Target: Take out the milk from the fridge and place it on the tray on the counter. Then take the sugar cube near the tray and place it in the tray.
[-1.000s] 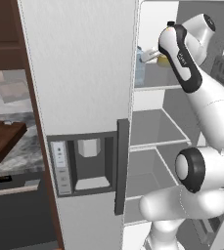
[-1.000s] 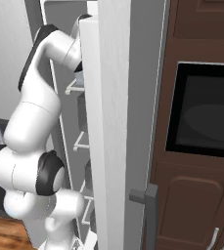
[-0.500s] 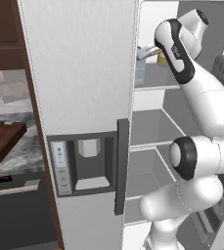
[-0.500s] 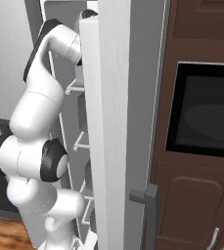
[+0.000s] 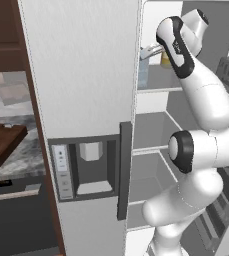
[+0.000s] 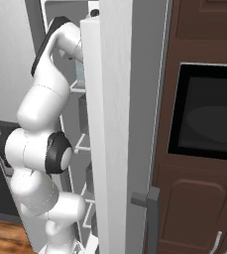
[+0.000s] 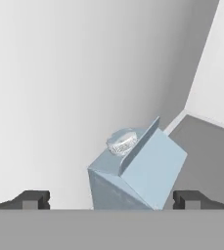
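Observation:
The fridge [image 5: 81, 75] stands with its door swung wide, and my arm reaches onto its top shelf. The milk [image 7: 138, 171], a pale blue gabled carton with a round cap, stands upright on that shelf against the white inner wall. My gripper [image 7: 112, 200] is open, its fingertips [image 7: 33, 199] on either side of the carton's top and clear of it. In the left base view the milk [image 5: 142, 75] peeks out past the door edge, just under the gripper [image 5: 145, 53]. The dark brown tray [image 5: 1, 145] lies on the counter [image 5: 8, 95] at far left. The sugar cube is out of view.
A yellow-orange bottle [image 5: 165, 57] stands on the same shelf behind my wrist. The fridge door's edge [image 6: 115, 124] stands close on the arm's right side. Beyond that edge, a dark built-in oven [image 6: 209, 114] sits in brown cabinets. White shelves [image 5: 153, 130] lie below.
My hand has moved left along the top shelf, from beside the yellow bottle to over the milk. The jaws have stayed open.

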Robot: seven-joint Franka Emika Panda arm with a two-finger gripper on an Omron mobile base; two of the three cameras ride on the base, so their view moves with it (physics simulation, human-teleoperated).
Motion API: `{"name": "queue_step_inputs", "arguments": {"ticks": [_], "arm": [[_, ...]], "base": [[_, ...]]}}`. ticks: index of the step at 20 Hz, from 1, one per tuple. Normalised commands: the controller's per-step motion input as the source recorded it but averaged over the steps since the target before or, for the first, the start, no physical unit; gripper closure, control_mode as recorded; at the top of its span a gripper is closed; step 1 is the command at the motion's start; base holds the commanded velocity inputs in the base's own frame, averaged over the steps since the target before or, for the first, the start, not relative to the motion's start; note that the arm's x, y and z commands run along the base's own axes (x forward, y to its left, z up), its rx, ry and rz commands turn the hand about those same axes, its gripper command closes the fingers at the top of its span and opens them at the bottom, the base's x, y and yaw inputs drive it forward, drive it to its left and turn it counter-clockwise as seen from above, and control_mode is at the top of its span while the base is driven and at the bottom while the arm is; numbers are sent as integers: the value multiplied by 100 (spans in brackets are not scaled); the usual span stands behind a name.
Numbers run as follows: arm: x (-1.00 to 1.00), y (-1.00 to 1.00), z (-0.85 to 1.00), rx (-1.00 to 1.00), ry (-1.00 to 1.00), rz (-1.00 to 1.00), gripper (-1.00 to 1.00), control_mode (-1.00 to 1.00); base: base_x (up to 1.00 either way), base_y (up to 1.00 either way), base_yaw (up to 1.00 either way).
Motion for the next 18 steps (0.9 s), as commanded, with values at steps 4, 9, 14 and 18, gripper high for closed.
{"name": "queue_step_inputs", "arguments": {"ticks": [4, 9, 14, 18], "arm": [[31, 0, -6, 0, 0, 1, -100, -100], [23, 0, -8, 0, 0, 0, -100, -100], [14, 2, -5, 0, 0, 0, -100, -100], [2, 21, -6, -2, 0, 0, 100, -100]], "base": [[0, 0, 0], [0, 0, 0], [0, 0, 0], [0, 0, 0]]}}
